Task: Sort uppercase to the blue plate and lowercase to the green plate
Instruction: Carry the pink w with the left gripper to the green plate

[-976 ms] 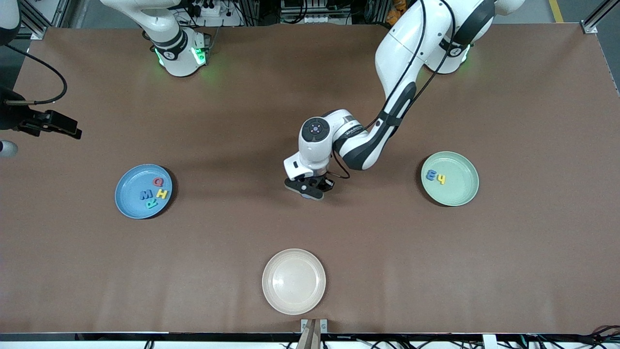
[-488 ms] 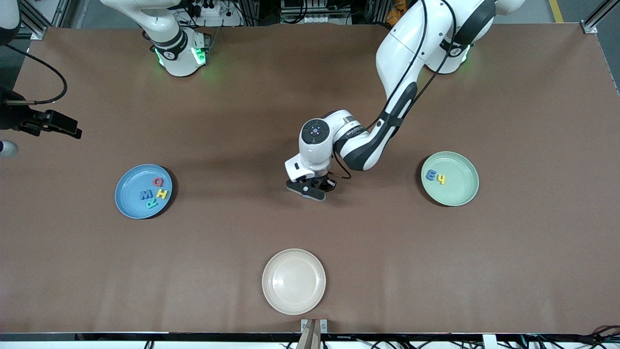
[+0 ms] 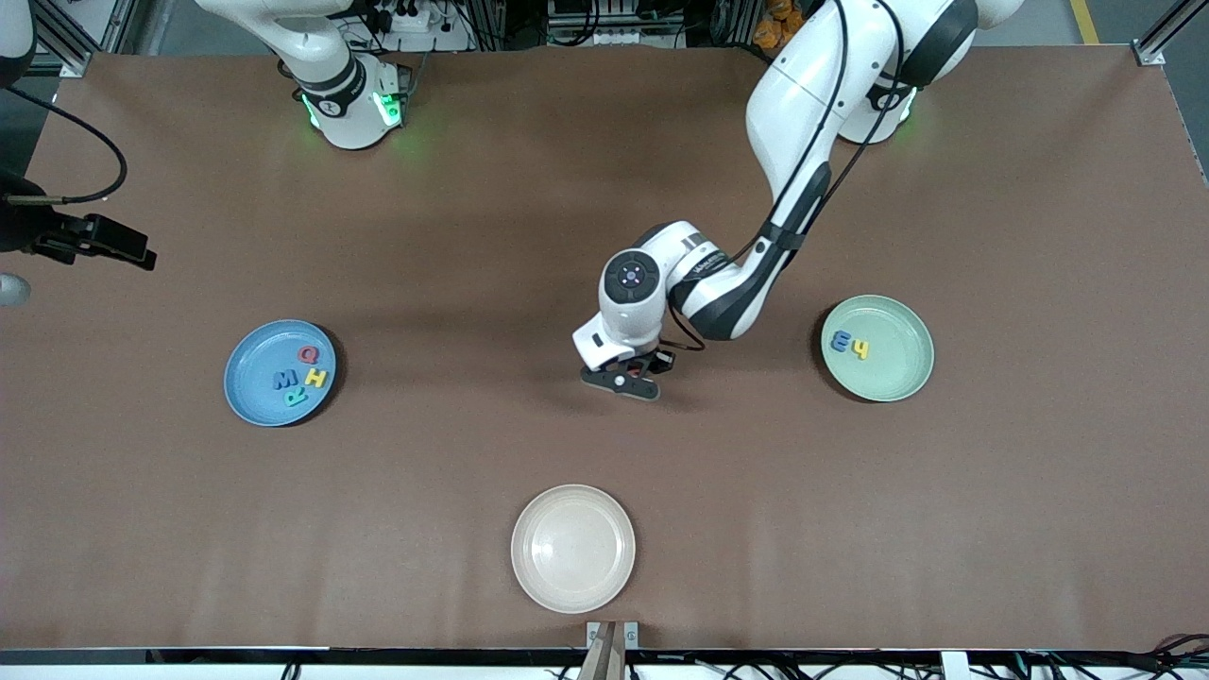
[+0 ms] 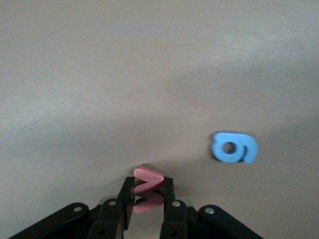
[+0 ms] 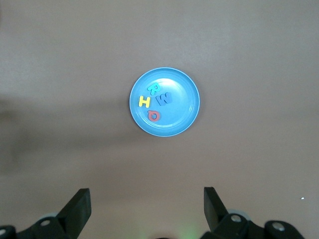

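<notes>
My left gripper (image 4: 147, 211) has matt black plastic fingers (image 4: 172, 211), pinching a red letter (image 4: 147, 186) that looks like soft, matt foam. The blue letter (image 4: 234, 147) below looks the same. The table (image 3: 992, 519) wears a smooth, matt brown covering. The beige plate (image 3: 572, 548) shines slightly, glossier than the blue plate (image 3: 253, 392).

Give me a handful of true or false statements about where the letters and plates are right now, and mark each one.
1. The blue plate holds four letters. True.
2. The left gripper has its jaws shut on a red letter. True.
3. The beige plate holds a letter. False: nothing lies in it.
4. The green plate holds three letters. False: only two, a blue one and a yellow one.
5. The right gripper holds a letter. False: its jaws are open, above the blue plate.
</notes>
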`<state>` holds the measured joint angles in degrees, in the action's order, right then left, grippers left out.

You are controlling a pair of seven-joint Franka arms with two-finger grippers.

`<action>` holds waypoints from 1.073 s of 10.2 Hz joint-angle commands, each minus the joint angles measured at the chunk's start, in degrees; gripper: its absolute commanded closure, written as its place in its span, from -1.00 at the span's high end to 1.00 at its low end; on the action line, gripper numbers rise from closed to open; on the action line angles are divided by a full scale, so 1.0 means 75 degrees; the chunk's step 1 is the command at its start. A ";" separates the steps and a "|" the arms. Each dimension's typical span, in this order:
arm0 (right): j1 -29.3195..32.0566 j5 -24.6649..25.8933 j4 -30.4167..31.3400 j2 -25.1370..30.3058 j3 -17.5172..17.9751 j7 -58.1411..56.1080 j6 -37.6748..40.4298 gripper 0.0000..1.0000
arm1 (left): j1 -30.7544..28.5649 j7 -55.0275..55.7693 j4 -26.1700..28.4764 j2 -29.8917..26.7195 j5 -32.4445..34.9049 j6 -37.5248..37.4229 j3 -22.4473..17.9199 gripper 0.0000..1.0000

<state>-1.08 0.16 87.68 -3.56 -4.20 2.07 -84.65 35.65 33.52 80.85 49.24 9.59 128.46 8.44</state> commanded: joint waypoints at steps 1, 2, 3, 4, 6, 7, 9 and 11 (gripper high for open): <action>0.0062 -0.0045 0.0122 0.0135 0.0044 0.0123 0.0060 1.00 | -0.0660 0.0972 0.0142 -0.0517 -0.1084 -0.0603 -0.0012 -1.00; 0.0062 -0.0045 0.0122 0.0135 0.0044 0.0123 0.0060 1.00 | -0.1024 0.2256 0.0154 -0.0658 -0.1416 -0.0801 0.0000 -1.00; 0.0062 -0.0045 0.0122 0.0135 0.0044 0.0123 0.0071 1.00 | -0.1016 0.2571 0.0189 -0.0740 -0.1210 -0.1012 -0.0023 -1.00; 0.0062 -0.0045 0.0122 0.0135 0.0044 0.0123 0.0071 1.00 | -0.1108 0.2469 0.0235 -0.0857 -0.0744 -0.1258 0.0011 -1.00; 0.0062 -0.0045 0.0122 0.0135 0.0044 0.0123 0.0071 1.00 | -0.1621 0.1909 0.0271 -0.1184 -0.0506 -0.1774 0.0012 -1.00; 0.0062 -0.0045 0.0122 0.0135 0.0044 0.0123 0.0071 1.00 | -0.1961 0.1512 0.0584 -0.1569 -0.0505 -0.1927 0.0035 -1.00; 0.0062 -0.0045 0.0122 0.0135 0.0044 0.0123 0.0071 1.00 | -0.2548 0.0773 0.1404 -0.2249 -0.0505 -0.1882 0.0059 -1.00; 0.0062 -0.0045 0.0122 0.0135 0.0044 0.0123 0.0071 1.00 | -0.2936 0.0209 0.2165 -0.2742 -0.0505 -0.1707 0.0082 -1.00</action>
<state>-1.02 0.16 87.74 -3.56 -4.23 2.07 -84.31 15.05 37.01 89.75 33.67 4.96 114.10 8.14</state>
